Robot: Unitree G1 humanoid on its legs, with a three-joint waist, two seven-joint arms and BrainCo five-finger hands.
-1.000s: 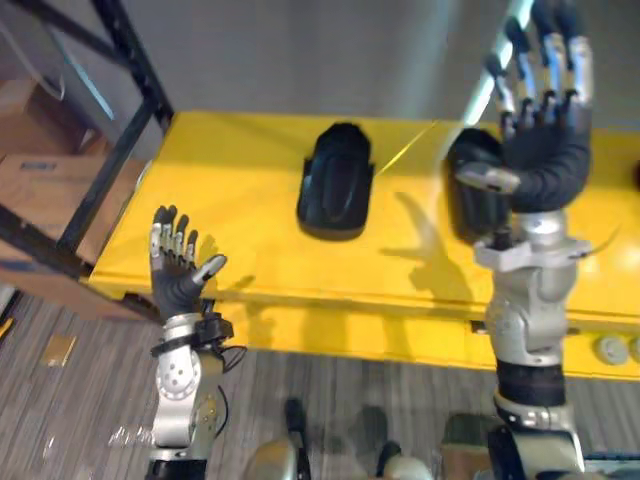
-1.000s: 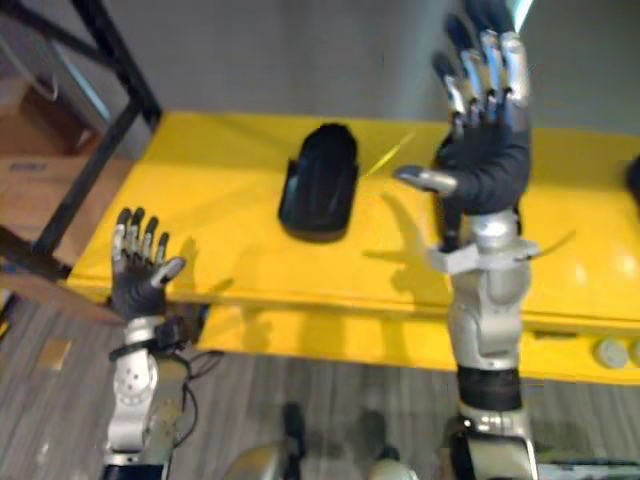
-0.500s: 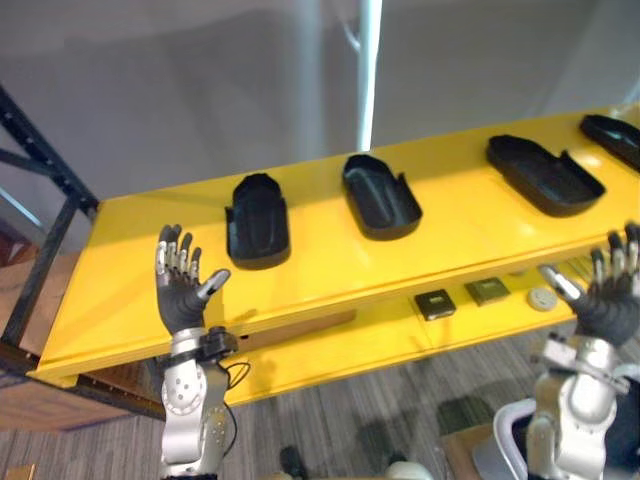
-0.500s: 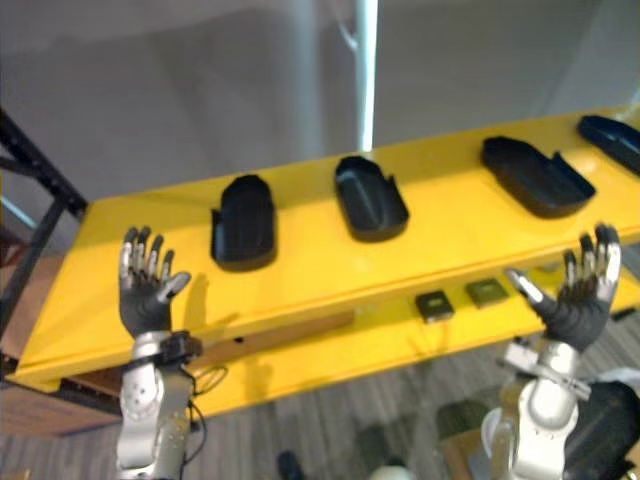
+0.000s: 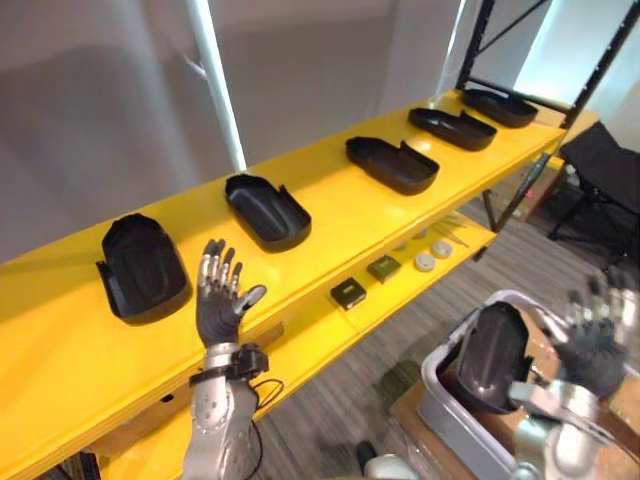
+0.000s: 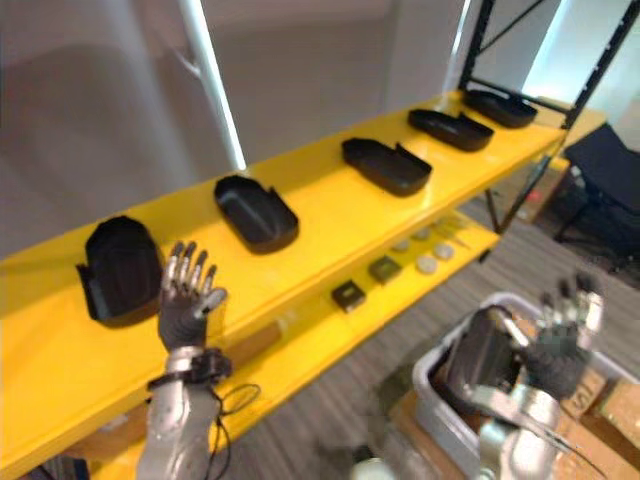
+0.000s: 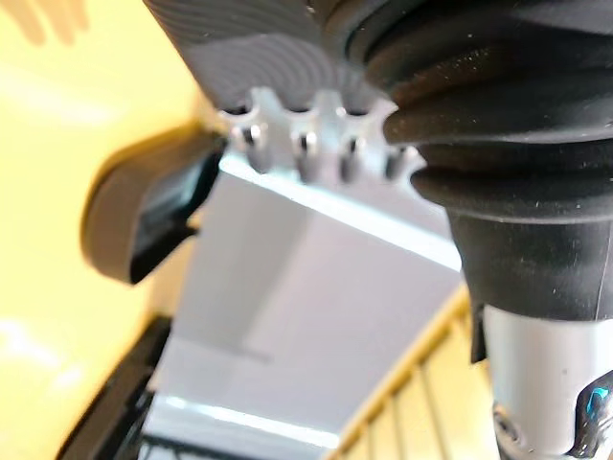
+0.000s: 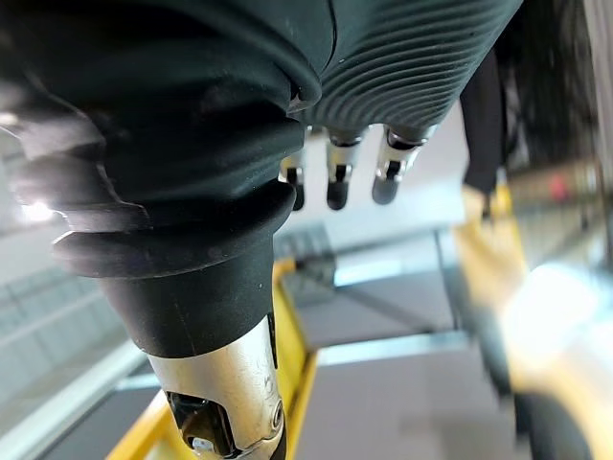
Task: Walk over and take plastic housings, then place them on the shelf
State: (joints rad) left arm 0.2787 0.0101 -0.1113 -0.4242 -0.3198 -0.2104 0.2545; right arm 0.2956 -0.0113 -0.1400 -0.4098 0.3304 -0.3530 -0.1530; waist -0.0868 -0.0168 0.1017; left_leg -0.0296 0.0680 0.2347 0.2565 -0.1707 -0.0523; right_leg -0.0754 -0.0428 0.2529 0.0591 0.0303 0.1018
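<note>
Currently left hand [image 5: 218, 312] at 7 o'clock, right hand [image 5: 592, 352] at 4 are hovering splayed, empty. Black plastic housing [image 5: 492, 352] in grey plastic bin [image 5: 450, 410]: likely light, rigid, slick; pinch rim.

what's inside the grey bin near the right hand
One black plastic housing stands tilted inside the grey bin. Beside and behind it are brown cardboard boxes.
</note>
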